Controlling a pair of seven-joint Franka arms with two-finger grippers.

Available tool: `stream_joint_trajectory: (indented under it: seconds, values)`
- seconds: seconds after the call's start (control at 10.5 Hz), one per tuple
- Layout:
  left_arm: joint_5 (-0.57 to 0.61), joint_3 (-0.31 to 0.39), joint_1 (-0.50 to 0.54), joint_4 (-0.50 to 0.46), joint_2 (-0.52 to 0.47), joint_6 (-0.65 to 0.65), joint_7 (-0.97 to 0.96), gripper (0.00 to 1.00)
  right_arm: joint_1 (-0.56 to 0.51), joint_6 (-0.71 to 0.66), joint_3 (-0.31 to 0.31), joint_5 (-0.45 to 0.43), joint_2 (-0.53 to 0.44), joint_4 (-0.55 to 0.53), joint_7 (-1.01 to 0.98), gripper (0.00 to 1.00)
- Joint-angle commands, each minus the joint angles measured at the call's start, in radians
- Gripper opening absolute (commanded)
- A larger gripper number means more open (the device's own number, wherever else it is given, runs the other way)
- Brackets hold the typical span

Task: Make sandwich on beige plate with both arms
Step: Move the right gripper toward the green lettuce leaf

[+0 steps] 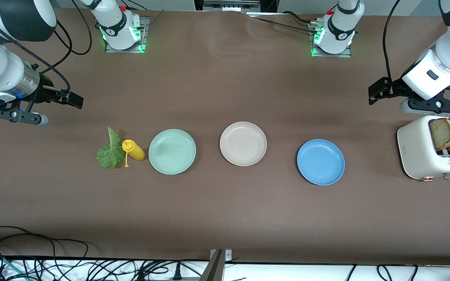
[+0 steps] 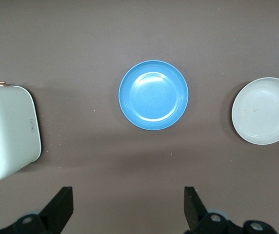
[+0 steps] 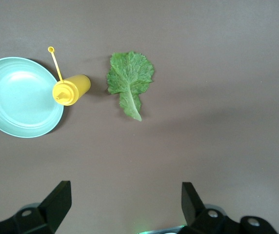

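Note:
The beige plate (image 1: 243, 143) lies empty mid-table, between a mint-green plate and a blue plate; it also shows in the left wrist view (image 2: 264, 111). Two brown bread slices (image 1: 447, 134) stand in a white toaster (image 1: 420, 154) at the left arm's end. A green lettuce leaf (image 1: 109, 150) lies flat at the right arm's end and shows in the right wrist view (image 3: 129, 78). My left gripper (image 1: 379, 91) (image 2: 128, 195) is open and empty, up over bare table by the toaster. My right gripper (image 1: 72, 99) (image 3: 125, 190) is open and empty over bare table near the lettuce.
A yellow squeeze bottle (image 1: 134, 150) lies on its side between the lettuce and the mint-green plate (image 1: 172, 151). The blue plate (image 1: 320, 162) lies between the beige plate and the toaster. Cables run along the table edge nearest the front camera.

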Motion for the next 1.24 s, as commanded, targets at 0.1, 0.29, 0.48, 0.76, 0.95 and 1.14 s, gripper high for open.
stream_joint_trajectory:
  seconds: [0.1, 0.29, 0.48, 0.76, 0.95, 1.14]
  values:
    - [0.010, -0.002, -0.003, 0.023, 0.010, -0.016, 0.020, 1.00, -0.006, 0.012, 0.000, 0.002, 0.008, -0.014, -0.019, 1.00]
    - [0.010, -0.002, 0.003, 0.021, 0.010, -0.015, 0.019, 1.00, -0.006, 0.029, 0.000, 0.012, 0.014, -0.014, -0.019, 1.00]
    - [0.012, -0.002, -0.003, 0.023, 0.010, -0.015, 0.011, 1.00, -0.006, 0.026, 0.000, 0.012, 0.014, -0.015, -0.019, 1.00]
    - [0.013, -0.002, -0.003, 0.023, 0.010, -0.015, 0.017, 1.00, -0.006, 0.028, 0.000, 0.020, 0.008, -0.014, -0.021, 1.00]
    - [0.015, -0.001, -0.002, 0.023, 0.010, -0.015, 0.016, 1.00, -0.005, 0.025, 0.000, 0.061, -0.012, -0.011, -0.034, 1.00]
    - [0.016, -0.001, -0.002, 0.024, 0.010, -0.015, 0.011, 1.00, -0.006, 0.032, -0.004, 0.063, -0.006, -0.019, -0.105, 1.00]
